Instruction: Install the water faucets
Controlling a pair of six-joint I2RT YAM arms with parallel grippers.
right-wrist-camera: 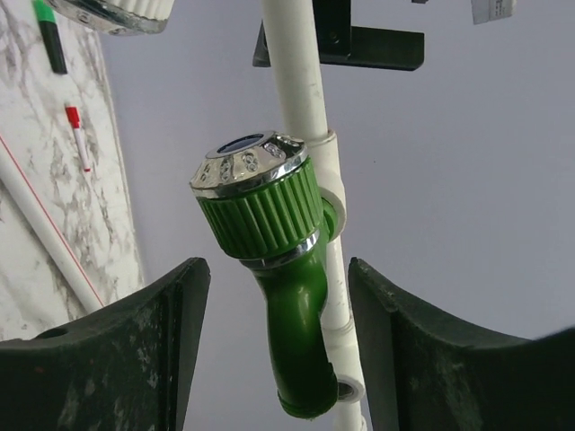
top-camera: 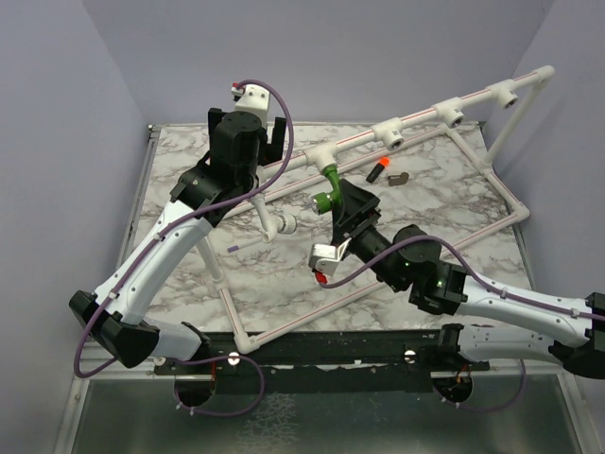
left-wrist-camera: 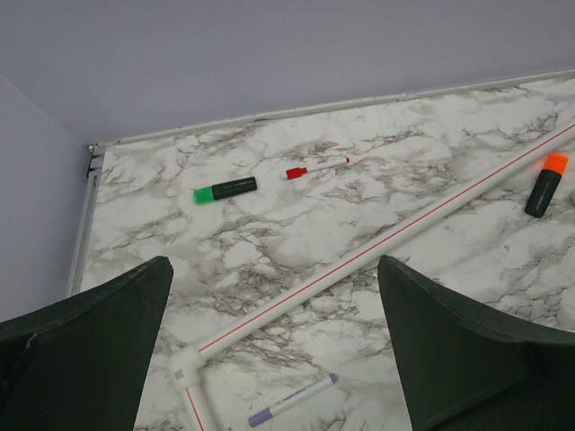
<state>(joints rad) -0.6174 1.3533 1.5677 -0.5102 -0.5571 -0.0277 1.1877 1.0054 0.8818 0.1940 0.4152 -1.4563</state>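
One bright green water faucet (top-camera: 328, 187) hangs from a tee socket (top-camera: 326, 156) on the white pipe frame (top-camera: 416, 118). In the right wrist view its ribbed knob with a silver ring (right-wrist-camera: 259, 208) is on top and its bent spout (right-wrist-camera: 296, 350) points down. My right gripper (right-wrist-camera: 278, 278) straddles the spout, open, with a gap on each side. It comes at the faucet from the near right (top-camera: 337, 200). My left gripper (top-camera: 248, 126) is raised over the far left of the table. It is open (left-wrist-camera: 274, 269) with nothing between its fingers.
Further tee sockets (top-camera: 389, 132) (top-camera: 452, 113) (top-camera: 506, 93) sit along the raised pipe. An elbow socket (top-camera: 284, 224) faces forward. A frame pipe with a red line (left-wrist-camera: 377, 247) lies on the marble table. Loose there: green highlighter (left-wrist-camera: 225, 189), red marker (left-wrist-camera: 316, 167), orange highlighter (left-wrist-camera: 546, 184), purple pen (left-wrist-camera: 292, 400).
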